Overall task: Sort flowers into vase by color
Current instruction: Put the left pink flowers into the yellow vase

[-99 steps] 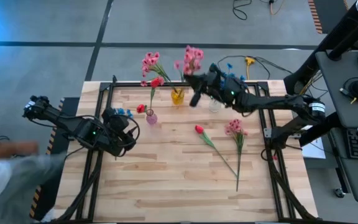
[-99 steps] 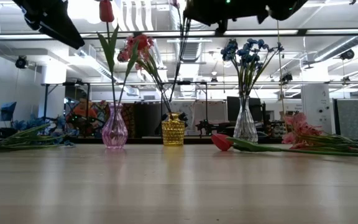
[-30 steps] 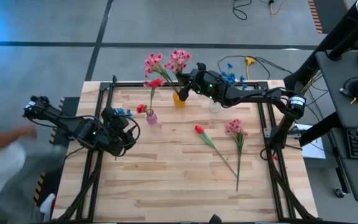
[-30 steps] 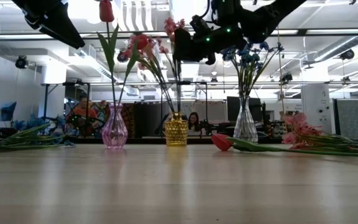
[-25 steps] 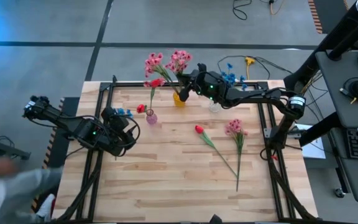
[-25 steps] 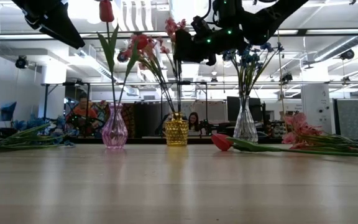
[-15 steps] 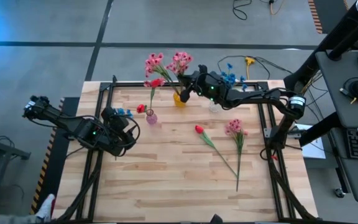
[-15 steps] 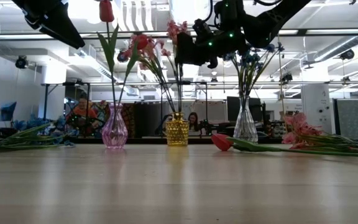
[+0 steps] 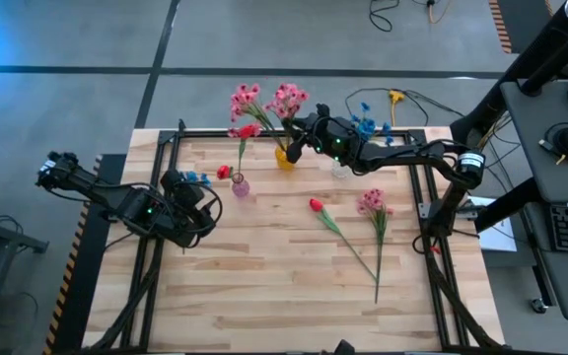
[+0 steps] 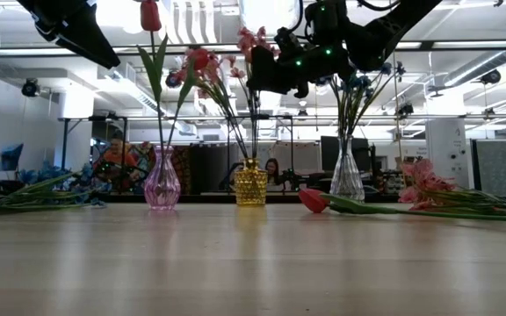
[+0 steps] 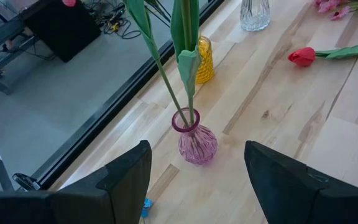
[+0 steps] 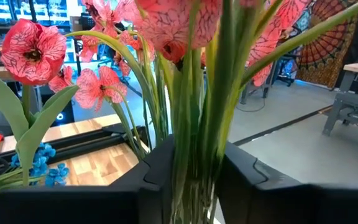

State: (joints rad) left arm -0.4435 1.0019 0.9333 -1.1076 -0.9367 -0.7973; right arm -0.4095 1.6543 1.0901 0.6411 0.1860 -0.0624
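My right gripper (image 9: 298,139) hangs level over the yellow vase (image 9: 283,156) at the table's far edge. Its fingers stand open on either side of the green stems (image 12: 194,155) of a pink flower (image 9: 286,99) that stands in that vase beside another pink flower (image 9: 244,100). A red flower (image 9: 247,130) stands in the pink vase (image 11: 197,144), and blue flowers (image 9: 364,125) stand in the clear vase (image 9: 340,169). A red tulip (image 9: 316,205) and a pink flower (image 9: 373,202) lie flat on the table. My left gripper (image 11: 194,180) waits open at the table's left, short of the pink vase. My right gripper has its fingers (image 12: 163,168) close on both sides of the pink flower's stems (image 12: 197,134), above the yellow vase's mouth. They come in level from the table's right and lie across the upright stems. Whether they touch the stems, I cannot tell.
Loose blue flowers (image 9: 197,178) lie by my left arm at the table's left. A black frame (image 9: 264,132) runs along the table's far edge and sides. Bare wood (image 9: 264,286) fills the near half of the table.
My right gripper has come down at the pink flower's stems over the yellow vase. A person at the picture's left edge in the high view has gone out of sight.
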